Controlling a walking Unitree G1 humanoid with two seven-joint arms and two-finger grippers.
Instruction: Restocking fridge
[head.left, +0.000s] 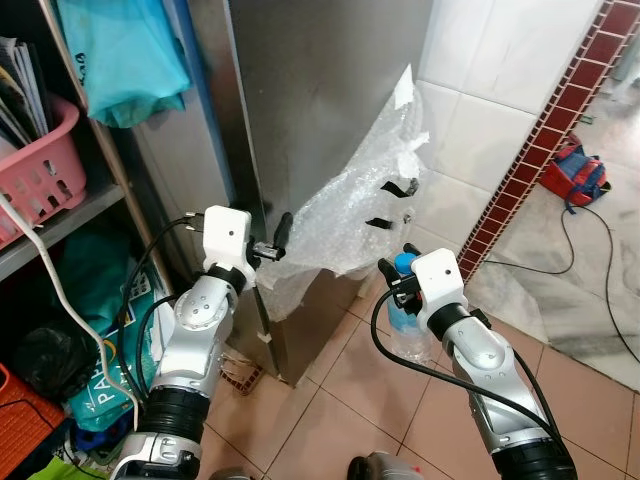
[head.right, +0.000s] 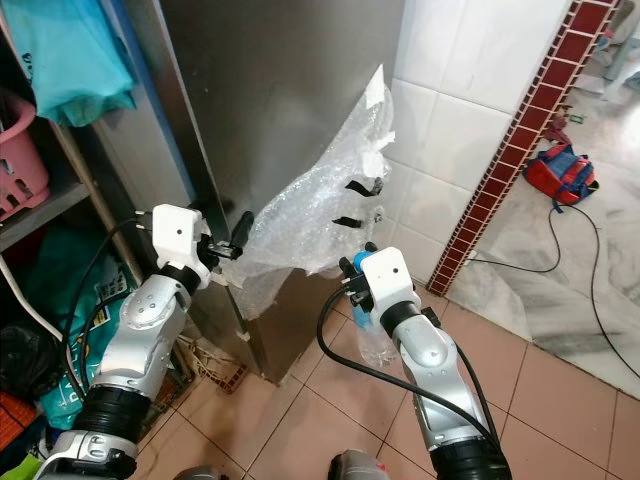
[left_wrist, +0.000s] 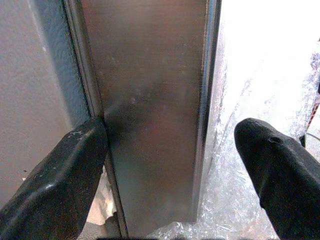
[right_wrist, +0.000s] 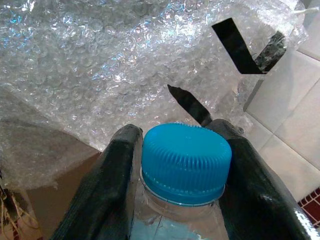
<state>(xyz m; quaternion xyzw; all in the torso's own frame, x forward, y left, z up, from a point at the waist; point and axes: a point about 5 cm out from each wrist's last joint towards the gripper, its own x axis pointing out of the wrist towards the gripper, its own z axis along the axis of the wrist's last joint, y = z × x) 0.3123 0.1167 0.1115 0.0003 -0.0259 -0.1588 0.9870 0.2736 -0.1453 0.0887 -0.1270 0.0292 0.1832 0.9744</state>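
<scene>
Jaws: left gripper (left_wrist: 170, 165) spread wide astride fridge door (head.left: 320, 90) edge; right gripper (right_wrist: 175, 165), at 4 o'clock, clamped on bottle (right_wrist: 186, 160). Door closed; bottle unstocked.

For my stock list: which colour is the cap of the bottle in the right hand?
The cap is bright blue, shown best in the right wrist view.

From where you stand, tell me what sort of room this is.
Probably a home kitchen or utility corner. A tall steel fridge stands against a white tiled wall on a terracotta tile floor, beside a storage shelf with a pink basket. The right gripper holds a blue-capped bottle.
</scene>
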